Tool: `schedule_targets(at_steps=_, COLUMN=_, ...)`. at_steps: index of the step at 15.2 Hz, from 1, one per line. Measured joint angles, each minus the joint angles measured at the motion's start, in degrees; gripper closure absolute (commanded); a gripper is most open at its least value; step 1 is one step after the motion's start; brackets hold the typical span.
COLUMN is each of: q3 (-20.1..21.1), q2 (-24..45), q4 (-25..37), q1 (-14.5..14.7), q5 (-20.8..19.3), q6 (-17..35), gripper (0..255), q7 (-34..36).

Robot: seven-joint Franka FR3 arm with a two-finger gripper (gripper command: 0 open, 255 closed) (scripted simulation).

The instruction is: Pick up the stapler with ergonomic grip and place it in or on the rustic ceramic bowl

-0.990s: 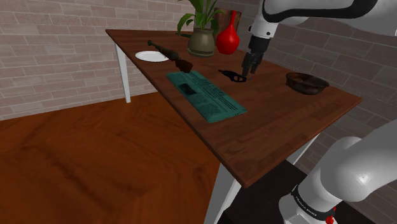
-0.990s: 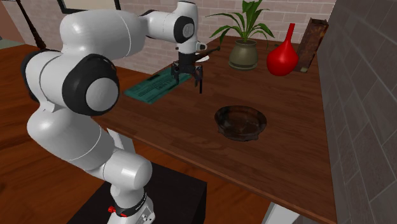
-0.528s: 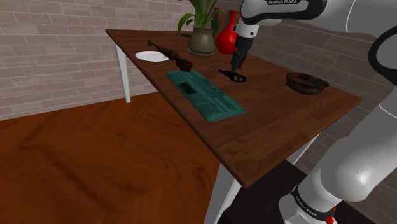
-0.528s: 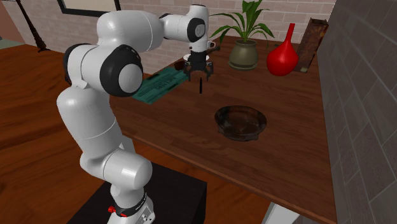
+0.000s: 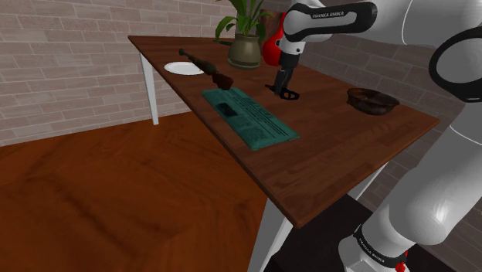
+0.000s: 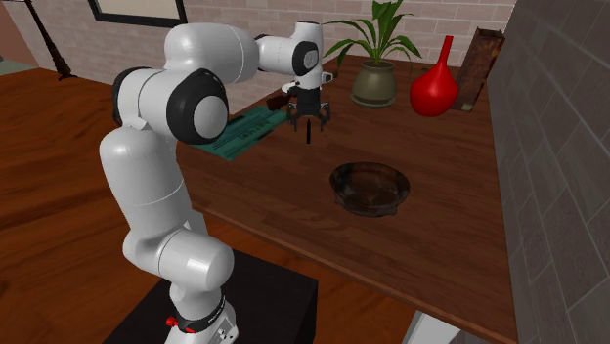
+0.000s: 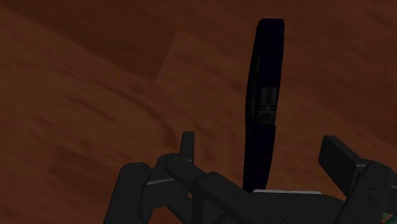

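Dark wooden table (image 5: 340, 154) spread out below me, and my white arm (image 6: 210, 59) is reaching across it with the gripper (image 5: 280, 83) pointing down at the boards. Biggest thing on there is the teal mat (image 5: 251, 117), lying flat just beside my fingers (image 7: 340, 162), on the shoulder view's left of them. Beyond my fingers, toward the brick wall, stands the potted plant (image 6: 374, 80), and next to it the red vase (image 6: 435, 88), upright, both a fair way off. Now the bowl (image 6: 369, 186): dark brown, round, sitting well apart from my fingers on the shoulder view's right, nearer the stand. The white plate (image 5: 184, 68) lies far past the mat, well away from me, with a long thin brown object (image 5: 208, 68) that I can't name resting beside it. And here's the one that counts: the stapler (image 7: 264, 95), dark, narrow and long, lying flat on the table directly under my hand. In the wrist view it runs straight out through the gap between my fingers. They stand wide apart, one on each side of it, and neither one touches it. From the shoulder view my fingertips hang just above it, very close, and it rests on the wood between mat and bowl, much nearer the mat.
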Motion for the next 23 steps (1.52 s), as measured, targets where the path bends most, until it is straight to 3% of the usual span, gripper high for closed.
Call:
schedule_targets(at_steps=7, q3=0.0, q2=0.0, q4=-1.2, q1=0.0, q5=0.0, q6=1.2, gripper=0, q7=0.0)
schedule_targets(at_steps=8, q3=0.0, q2=0.0, q4=-1.2, q1=0.0, q5=0.0, q6=1.2, gripper=255, q7=0.0)
schedule_targets(at_steps=18, q3=0.0, q2=0.0, q4=-1.2, q1=0.0, q5=0.0, q6=1.2, gripper=255, q7=0.0)
schedule_targets(at_steps=23, q3=0.0, q2=0.0, q4=1.8, q1=0.0, q5=0.0, q6=-1.7, gripper=255, q7=-0.1)
